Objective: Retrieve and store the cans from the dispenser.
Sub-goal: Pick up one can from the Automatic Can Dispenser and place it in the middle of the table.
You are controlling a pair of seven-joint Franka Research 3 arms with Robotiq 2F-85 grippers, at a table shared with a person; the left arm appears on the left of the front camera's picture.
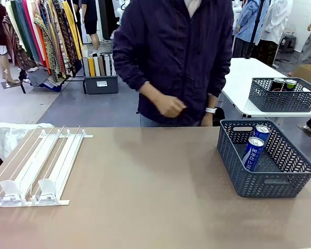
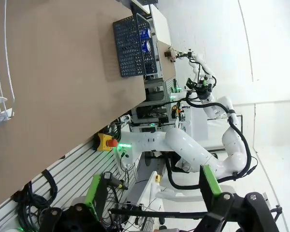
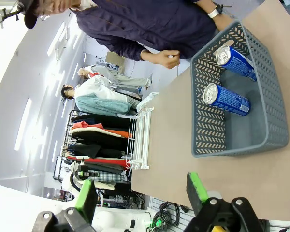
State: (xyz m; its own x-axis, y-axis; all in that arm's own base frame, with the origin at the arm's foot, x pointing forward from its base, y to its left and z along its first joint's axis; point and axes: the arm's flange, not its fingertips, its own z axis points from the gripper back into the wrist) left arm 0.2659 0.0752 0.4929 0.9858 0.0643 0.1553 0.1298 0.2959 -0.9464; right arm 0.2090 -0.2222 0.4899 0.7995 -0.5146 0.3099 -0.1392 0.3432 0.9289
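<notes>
Seemingly near its end, the task shows an emptied dispenser (image 1: 39, 163), a flat white rack of long wire rails, lying at the left edge of the brown table (image 1: 145, 197), its white pusher blocks (image 1: 13, 189) slid to the near end and no can visible in any of its lanes. At the opposite side, close to the right edge of the table, stands a grey lattice basket (image 1: 233, 166) holding two blue cans with white print (image 1: 253, 153), silver tops up and standing slightly apart (one rests a little behind the other). A second grey basket (image 1: 282, 101) sits on a white table farther back and holds what look like dark cans with green markings, too small to count surely. A person in a dark jacket stands at the far edge of the table, one hand (image 1: 168, 106) loosely curled in front of the body, touching nothing. In the left wrist view the left gripper (image 2: 154, 195) hangs off the near edge of the table, its green-padded fingers spread wide with nothing between them. In the right wrist view the right gripper (image 3: 141, 193) likewise stands wide open and empty, short of the basket. Judging by the bare rack, the retrieving appears done, and little if anything remains to store.
</notes>
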